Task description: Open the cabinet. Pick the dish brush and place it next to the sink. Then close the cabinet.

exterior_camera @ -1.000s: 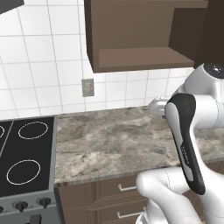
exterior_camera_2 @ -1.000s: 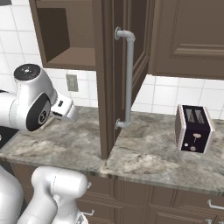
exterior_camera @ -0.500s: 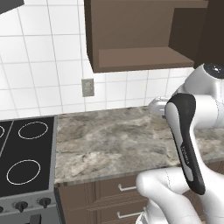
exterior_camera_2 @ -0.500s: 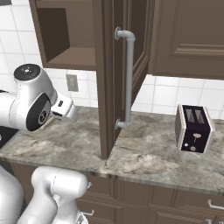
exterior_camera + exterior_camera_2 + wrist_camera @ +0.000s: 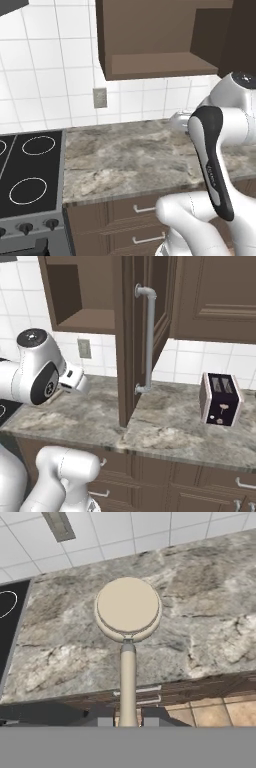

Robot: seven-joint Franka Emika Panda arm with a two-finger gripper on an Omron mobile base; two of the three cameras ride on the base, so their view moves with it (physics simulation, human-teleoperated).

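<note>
In the hand view my gripper (image 5: 128, 721) is shut on the thin handle of the pale beige dish brush (image 5: 128, 607). Its round head points away from me and hangs above the marble counter (image 5: 200, 612). The dark brown cabinet (image 5: 75, 296) stands open. Its door (image 5: 127, 341) is swung out toward me, with the long silver bar handle (image 5: 149, 341) on its right face. The open shelf (image 5: 150, 65) looks bare. My arm (image 5: 37, 368) is folded low, left of the door and below the cabinet. The sink is out of view.
A dark toaster (image 5: 220, 400) stands on the counter right of the open door. A black stovetop (image 5: 30, 175) lies at the counter's left end. A wall outlet (image 5: 100, 97) sits on the white tiles. Drawers (image 5: 135, 210) with short handles run under the counter.
</note>
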